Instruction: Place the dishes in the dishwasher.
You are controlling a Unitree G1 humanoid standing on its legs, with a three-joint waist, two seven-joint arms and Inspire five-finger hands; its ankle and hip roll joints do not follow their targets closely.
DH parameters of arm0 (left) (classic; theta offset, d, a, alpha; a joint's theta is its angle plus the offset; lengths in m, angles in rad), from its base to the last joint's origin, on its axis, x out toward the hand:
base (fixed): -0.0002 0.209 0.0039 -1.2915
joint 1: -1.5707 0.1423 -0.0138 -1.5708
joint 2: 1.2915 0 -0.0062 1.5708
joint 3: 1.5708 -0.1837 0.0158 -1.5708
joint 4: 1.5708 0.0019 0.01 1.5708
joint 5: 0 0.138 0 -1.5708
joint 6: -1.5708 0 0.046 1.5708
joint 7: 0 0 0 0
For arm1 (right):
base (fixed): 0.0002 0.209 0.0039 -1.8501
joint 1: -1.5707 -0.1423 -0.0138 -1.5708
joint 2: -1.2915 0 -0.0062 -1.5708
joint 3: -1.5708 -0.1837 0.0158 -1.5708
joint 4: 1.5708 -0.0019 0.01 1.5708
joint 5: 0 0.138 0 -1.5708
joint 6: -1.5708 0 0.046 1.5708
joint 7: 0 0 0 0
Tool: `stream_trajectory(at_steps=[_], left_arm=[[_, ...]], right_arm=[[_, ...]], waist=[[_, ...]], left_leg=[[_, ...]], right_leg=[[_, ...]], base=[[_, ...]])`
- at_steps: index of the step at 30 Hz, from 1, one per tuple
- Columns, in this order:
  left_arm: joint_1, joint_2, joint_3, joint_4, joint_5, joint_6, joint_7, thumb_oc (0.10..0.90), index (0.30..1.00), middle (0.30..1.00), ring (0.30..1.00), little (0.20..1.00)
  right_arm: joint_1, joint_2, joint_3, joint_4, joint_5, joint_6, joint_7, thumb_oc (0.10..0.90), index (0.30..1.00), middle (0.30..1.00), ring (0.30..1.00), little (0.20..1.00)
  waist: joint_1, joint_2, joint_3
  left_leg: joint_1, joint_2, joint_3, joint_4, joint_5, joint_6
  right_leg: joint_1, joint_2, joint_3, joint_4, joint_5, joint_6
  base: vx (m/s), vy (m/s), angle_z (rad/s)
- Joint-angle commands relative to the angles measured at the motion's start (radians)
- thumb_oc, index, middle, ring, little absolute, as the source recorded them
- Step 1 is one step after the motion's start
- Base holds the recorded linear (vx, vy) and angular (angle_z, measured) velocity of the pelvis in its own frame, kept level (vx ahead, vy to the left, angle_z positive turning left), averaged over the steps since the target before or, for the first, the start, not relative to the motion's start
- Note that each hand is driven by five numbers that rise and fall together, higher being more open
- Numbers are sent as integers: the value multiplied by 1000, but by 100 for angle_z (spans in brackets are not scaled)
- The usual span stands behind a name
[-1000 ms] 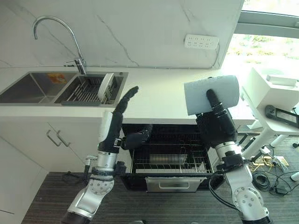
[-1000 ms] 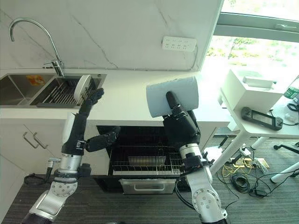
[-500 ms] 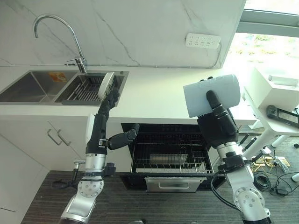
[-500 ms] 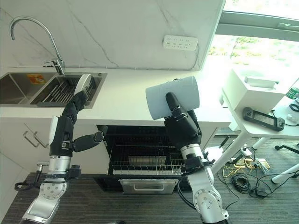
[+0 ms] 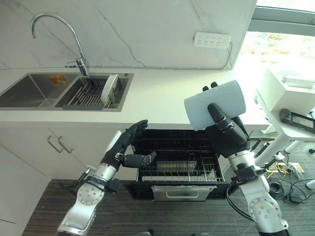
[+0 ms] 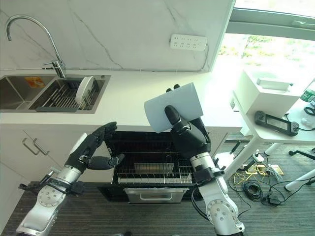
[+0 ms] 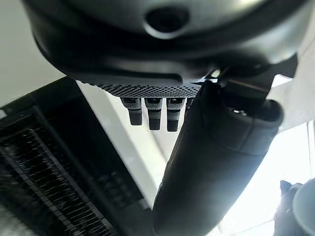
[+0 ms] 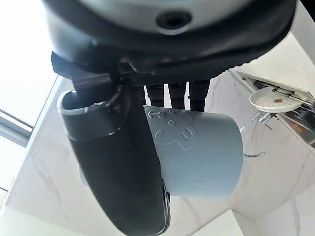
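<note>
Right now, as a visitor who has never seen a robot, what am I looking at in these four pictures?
A humanoid robot working in a kitchen. The two wide pictures come from cameras in its head, looking down; the two close ones from cameras on its wrists. Its right hand grips a grey-blue cup above the white counter. Its left hand is open and holds nothing, beside the open dishwasher with its wire rack. A white plate stands on edge in the sink rack.

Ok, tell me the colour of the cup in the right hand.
Pale blue-grey cup, gripped by the right hand; the right wrist view shows it best.
</note>
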Motion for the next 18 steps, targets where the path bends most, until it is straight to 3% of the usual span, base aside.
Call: stream_trajectory(at_steps=[1,4,7,12,18], left_arm=[[-101,31,6,-99,45,14,-37,800,900,900,900,900],[-114,49,-26,-85,87,108,-75,800,900,900,900,900],[-127,52,-49,-70,108,149,-67,800,900,900,900,900],[-180,29,-136,1,203,270,-62,800,900,900,900,900],[-238,1,-227,97,295,343,-45,800,900,900,900,900]], right_arm=[[-84,-5,-62,-99,25,-80,74,400,300,300,300,300],[-91,-16,-54,-94,28,-86,78,400,300,300,300,300],[-94,-16,-44,-99,24,-90,72,400,300,300,300,300],[-115,-7,-18,-94,12,-90,54,400,300,300,300,300],[-127,0,-3,-93,16,-80,51,400,300,300,300,300]], waist=[[-14,14,6],[-20,20,9],[-22,21,10],[-35,24,7],[-54,23,2]], left_leg=[[80,37,-10,28,-188,-24],[79,39,-3,28,-185,-24],[80,40,1,28,-186,-23],[85,43,16,28,-187,-22],[92,48,34,28,-191,-20]], right_leg=[[33,-5,6,-14,-91,56],[31,-2,10,-14,-90,57],[32,-1,11,-14,-90,59],[31,4,22,-14,-89,62],[29,11,35,-14,-90,65]], base=[[-29,15,-4],[-10,4,-1],[0,0,0],[-1,-1,-5],[5,-6,-9]])
